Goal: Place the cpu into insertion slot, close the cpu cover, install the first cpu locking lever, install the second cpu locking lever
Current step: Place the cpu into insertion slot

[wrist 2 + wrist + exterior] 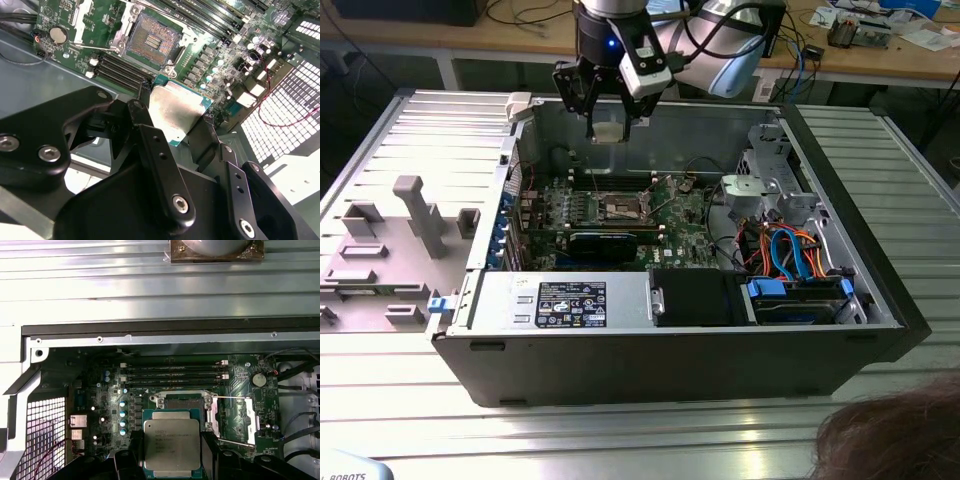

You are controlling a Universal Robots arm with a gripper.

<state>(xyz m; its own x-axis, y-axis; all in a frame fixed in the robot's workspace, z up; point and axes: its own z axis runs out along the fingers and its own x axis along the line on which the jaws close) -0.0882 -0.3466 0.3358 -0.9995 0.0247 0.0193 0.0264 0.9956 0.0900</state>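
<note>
My gripper [607,128] hangs above the back of the open computer case, shut on the cpu [607,131]. In both wrist views the cpu [175,112] [171,444] is a silver-topped square with a green edge, held flat between the black fingers [145,132] [215,456]. The insertion slot [182,401] [152,40] [623,207] lies open and bare on the green motherboard, a short way off from the chip. The cpu cover [209,416] [126,22] seems to stand raised at one side of the slot. Two thin wire levers [231,398] [235,442] lie swung out beside it.
The grey case walls [650,115] ring the motherboard. A power supply [570,300] and a drive bay with orange and blue cables [795,260] sit along the front. Black memory slots [172,372] run beside the socket. A grey fixture [410,215] lies at the exterior view's left, and a person's hair [895,440] at the lower right.
</note>
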